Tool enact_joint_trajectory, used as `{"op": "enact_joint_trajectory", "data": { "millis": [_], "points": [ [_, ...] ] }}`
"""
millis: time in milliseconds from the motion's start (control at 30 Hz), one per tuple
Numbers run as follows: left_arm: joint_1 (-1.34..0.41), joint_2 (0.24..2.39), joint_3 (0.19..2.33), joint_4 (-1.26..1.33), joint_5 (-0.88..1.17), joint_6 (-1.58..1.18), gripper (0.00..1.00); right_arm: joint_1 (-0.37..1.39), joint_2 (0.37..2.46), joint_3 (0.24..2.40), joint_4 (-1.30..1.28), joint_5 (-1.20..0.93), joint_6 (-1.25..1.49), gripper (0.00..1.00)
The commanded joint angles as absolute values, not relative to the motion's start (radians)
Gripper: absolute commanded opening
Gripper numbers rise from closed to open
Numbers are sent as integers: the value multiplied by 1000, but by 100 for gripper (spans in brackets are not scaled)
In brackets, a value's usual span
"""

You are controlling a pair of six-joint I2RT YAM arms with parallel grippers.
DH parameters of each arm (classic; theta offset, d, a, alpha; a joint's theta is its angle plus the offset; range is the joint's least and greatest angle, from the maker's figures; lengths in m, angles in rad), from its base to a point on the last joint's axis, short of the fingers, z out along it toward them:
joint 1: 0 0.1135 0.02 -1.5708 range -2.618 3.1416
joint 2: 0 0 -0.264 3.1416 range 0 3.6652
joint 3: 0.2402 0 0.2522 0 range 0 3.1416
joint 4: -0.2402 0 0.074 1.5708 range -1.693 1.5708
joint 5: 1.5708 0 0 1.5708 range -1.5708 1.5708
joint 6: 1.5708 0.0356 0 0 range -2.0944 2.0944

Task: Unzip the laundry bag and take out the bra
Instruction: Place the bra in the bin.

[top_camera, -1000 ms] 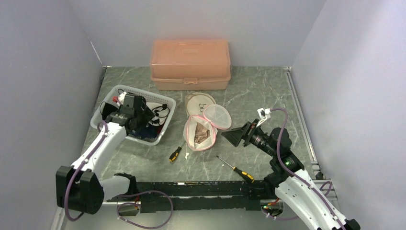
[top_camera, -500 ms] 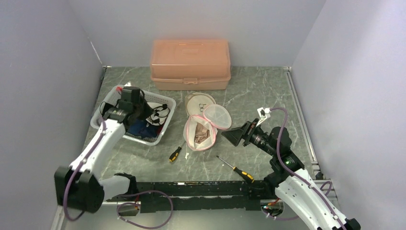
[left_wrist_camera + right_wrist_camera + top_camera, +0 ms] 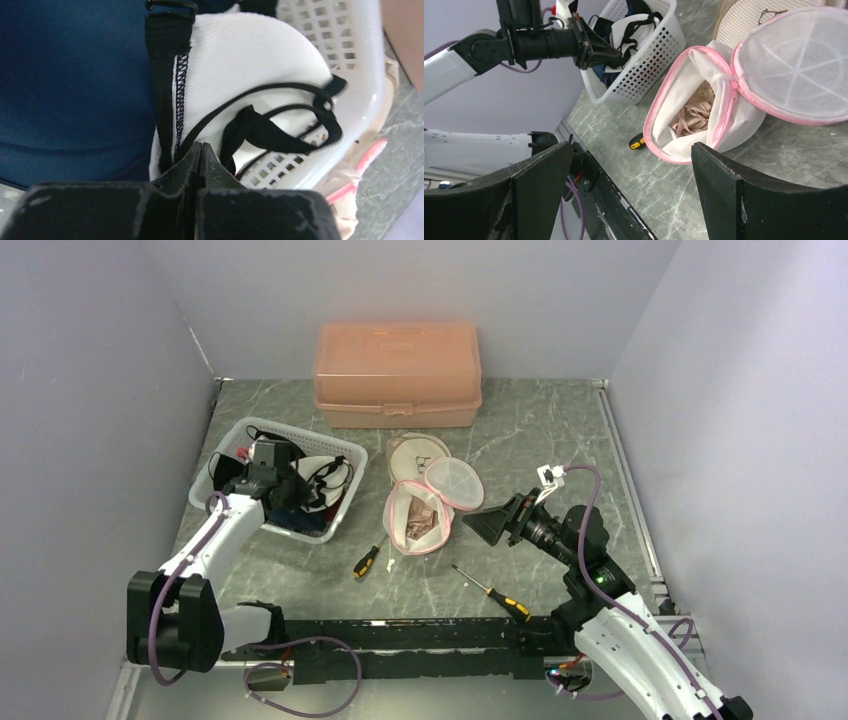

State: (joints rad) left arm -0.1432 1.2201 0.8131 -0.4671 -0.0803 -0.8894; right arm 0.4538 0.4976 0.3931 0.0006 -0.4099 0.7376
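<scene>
Bag (image 3: 689, 142) lay unzipped, bra (image 3: 691, 117) not out yet; left gripper (image 3: 200, 146) was shut at the basket (image 3: 654, 60), right gripper (image 3: 631, 147) open and empty

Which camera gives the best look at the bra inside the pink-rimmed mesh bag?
The right wrist view: the bag gapes open, with the beige bra clear inside. The top view shows it small; the left wrist view misses the bra.

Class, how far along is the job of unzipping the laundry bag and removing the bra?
Done: the pink-rimmed white mesh laundry bag is unzipped, its round lid flipped back. In hand: nothing clear; the left tool is shut inside the white lattice basket, the right tool open near the bag. Left: the beige bra lies inside the bag.
</scene>
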Motion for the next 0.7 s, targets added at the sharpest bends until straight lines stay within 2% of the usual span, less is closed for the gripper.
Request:
{"op": "enact_joint_trajectory", "data": {
  "millis": [0,300,433,533,667],
  "points": [
    [-114,1223,775,-426,-85,-919,3,455,490,397,37,-410,740,93],
    [-110,1136,793,-457,-65,-903,3,454,472,410,5,-363,733,93],
    [-110,1055,828,-513,-54,-869,3,455,487,448,-88,-262,755,92],
    [-111,977,835,-531,-13,-841,10,455,478,455,-104,-183,755,91],
    [-112,920,866,-558,95,-802,28,456,539,495,-115,-245,683,89]
  ]
}}
